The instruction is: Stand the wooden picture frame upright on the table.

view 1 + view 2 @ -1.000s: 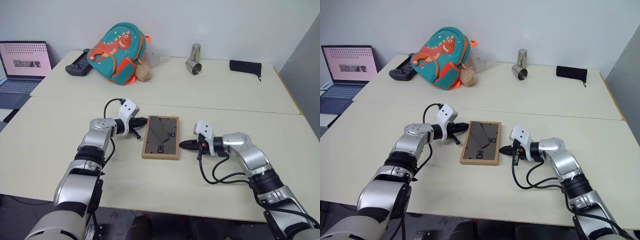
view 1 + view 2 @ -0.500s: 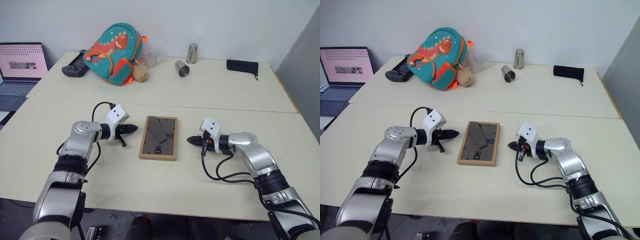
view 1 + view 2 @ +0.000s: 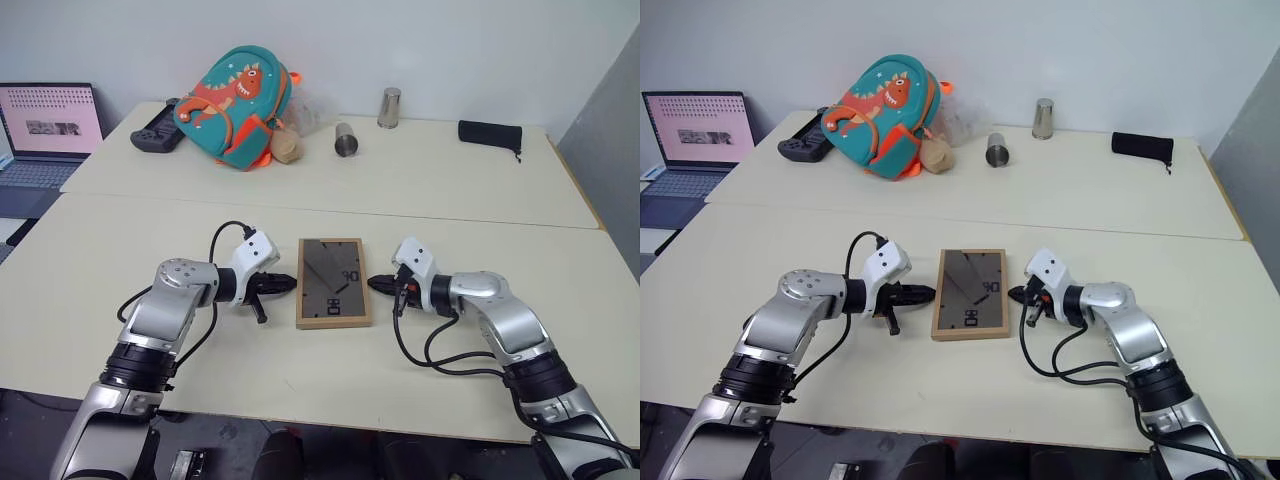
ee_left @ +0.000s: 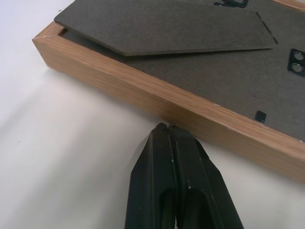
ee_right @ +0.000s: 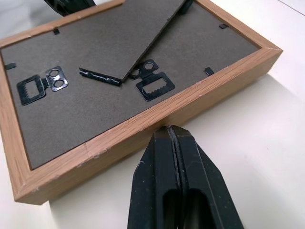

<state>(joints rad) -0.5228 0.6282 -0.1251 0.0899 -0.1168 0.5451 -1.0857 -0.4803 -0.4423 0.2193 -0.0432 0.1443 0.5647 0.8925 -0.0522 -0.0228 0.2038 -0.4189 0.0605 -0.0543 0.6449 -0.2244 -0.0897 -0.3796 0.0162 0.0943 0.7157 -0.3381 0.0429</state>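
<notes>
My left claw [image 3: 289,283] and right claw [image 3: 374,285], both pinched together and empty, flank the frame [image 3: 333,282] at picture centre. It lies face-down on the table [image 3: 300,370], long axis running away from me. Both tips sit against its long edges, equally near.

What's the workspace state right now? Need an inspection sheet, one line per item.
Surface: pale cream two-slab table, seam across.
Job's things: small light-wood picture frame lies flat, dark back panel up, stand flap partly raised; not yet upright.
Clutter: teal dinosaur backpack, black handheld controller, two metal cups, one upright, one tipped, black pouch, all on the far slab.
Grippers: left pincer shut, tip at the frame's side; right pincer shut, tip at the opposite side.
Cables: black leads loop at both wrists.
Surroundings: open laptop, white wall.
</notes>
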